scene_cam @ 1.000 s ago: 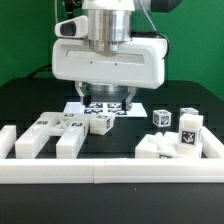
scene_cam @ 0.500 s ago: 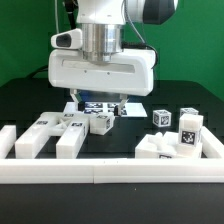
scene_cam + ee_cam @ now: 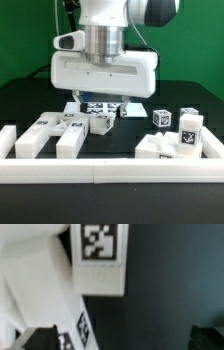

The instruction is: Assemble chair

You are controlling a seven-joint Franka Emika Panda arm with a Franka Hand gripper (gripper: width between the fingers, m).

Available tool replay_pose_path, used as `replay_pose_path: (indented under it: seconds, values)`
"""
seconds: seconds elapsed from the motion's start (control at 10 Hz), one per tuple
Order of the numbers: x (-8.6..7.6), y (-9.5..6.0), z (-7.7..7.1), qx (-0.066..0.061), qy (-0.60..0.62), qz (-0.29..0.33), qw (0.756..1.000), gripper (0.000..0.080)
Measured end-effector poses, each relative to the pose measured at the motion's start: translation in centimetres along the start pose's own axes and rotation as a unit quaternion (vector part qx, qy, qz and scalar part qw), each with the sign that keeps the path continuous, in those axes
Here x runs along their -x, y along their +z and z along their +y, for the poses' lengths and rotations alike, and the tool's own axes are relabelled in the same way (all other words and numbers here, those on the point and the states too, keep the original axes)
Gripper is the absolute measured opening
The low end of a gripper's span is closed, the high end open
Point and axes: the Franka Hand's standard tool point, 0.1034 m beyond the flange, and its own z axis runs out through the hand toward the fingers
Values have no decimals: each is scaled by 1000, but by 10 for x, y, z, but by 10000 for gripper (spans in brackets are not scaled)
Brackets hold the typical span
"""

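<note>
Pieces of the chair are lying loose on the black bench while the Panda arm's gripper is hovering low over its middle, fingers spread wide but not fully and gripping nothing. In the exterior view, two long bars are resting side by side toward the front corner on the exterior view's left, with a small cube just beside them and almost under the fingers. More tagged blocks are sitting toward the front corner on the exterior view's right, near the white border rail that is running along the front edge. The marker board is lying flat behind the cube. In the wrist view, a white tagged part is showing against the dark bench, and the two dark fingertips are standing well apart. The part is sitting toward one fingertip rather than centred in the gap. Judging from that offset, a straight descent is risking one finger landing on top of the part instead of straddling it, shoving or tipping it. With the pieces crowded so closely, a sideways correction made low down could also be knocking the cube or a bar out of place.
</note>
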Motion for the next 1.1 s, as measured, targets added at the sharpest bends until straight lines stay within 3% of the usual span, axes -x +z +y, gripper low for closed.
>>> replay_pose_path:
  seconds: [0.3, 1.1]
  values:
    - [7, 12, 1, 6, -5, 0, 1000, 649]
    - [12, 13, -15, 7, -19, 0, 1000, 649]
